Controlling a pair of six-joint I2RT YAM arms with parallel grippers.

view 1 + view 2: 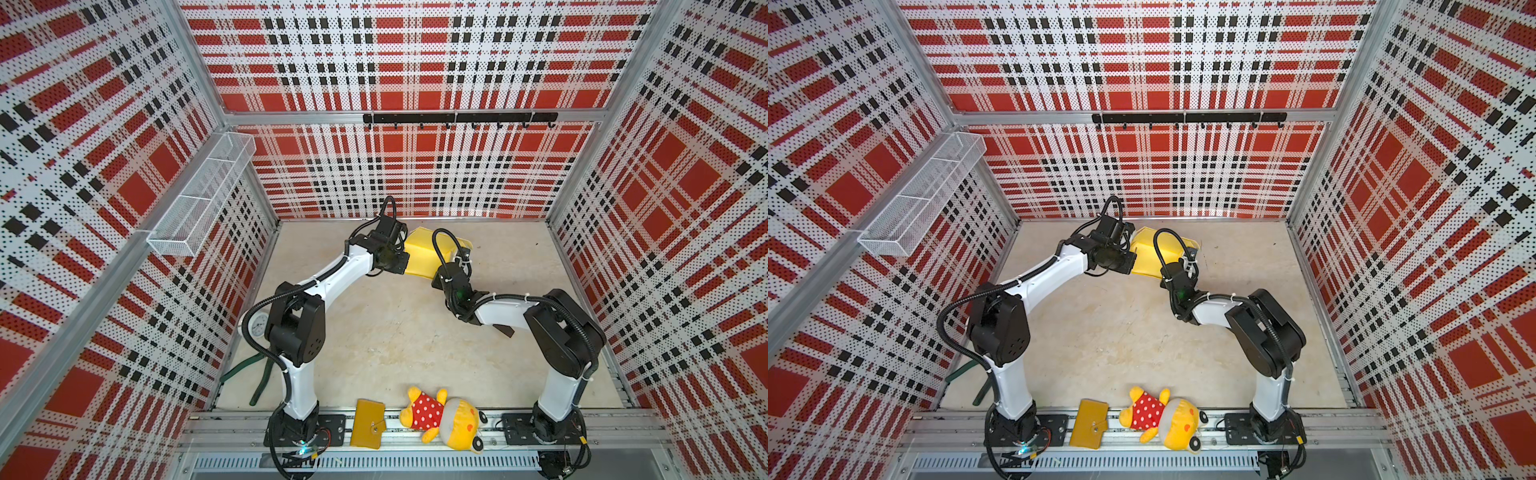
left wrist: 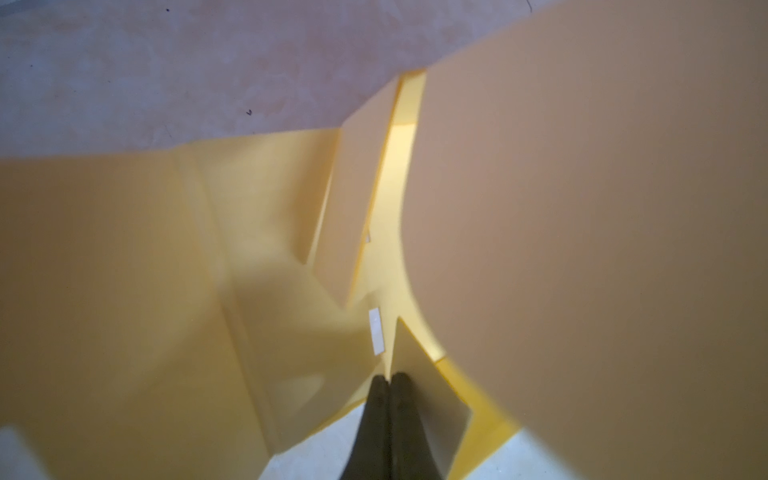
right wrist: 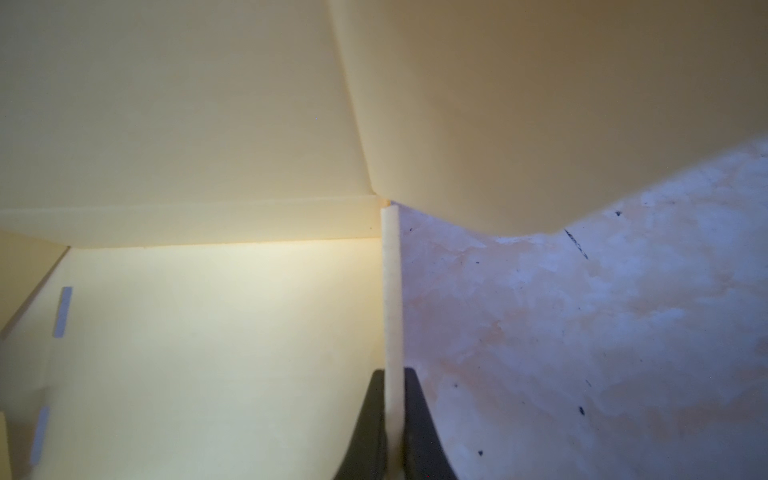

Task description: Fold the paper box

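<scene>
The paper box (image 1: 422, 255) (image 1: 1147, 257) is pale yellow card, half raised at the back middle of the table in both top views. My left gripper (image 2: 390, 376) reaches it from the left. Its dark fingers (image 2: 376, 415) are pressed together on the thin edge of a flap (image 2: 428, 386), with a bent panel (image 2: 582, 208) looming beside them. My right gripper (image 3: 392, 372) comes from the near right and is shut on an upright folded wall (image 3: 391, 291) of the box. In the top views both sets of fingertips are hidden under the wrists.
A mustard wallet (image 1: 368, 424) and a yellow plush toy in a red dotted shirt (image 1: 444, 419) lie on the front rail. A wire basket (image 1: 199, 199) hangs on the left wall, a black hook rail (image 1: 459, 118) on the back wall. Green tubing (image 1: 257, 374) lies by the left arm's base.
</scene>
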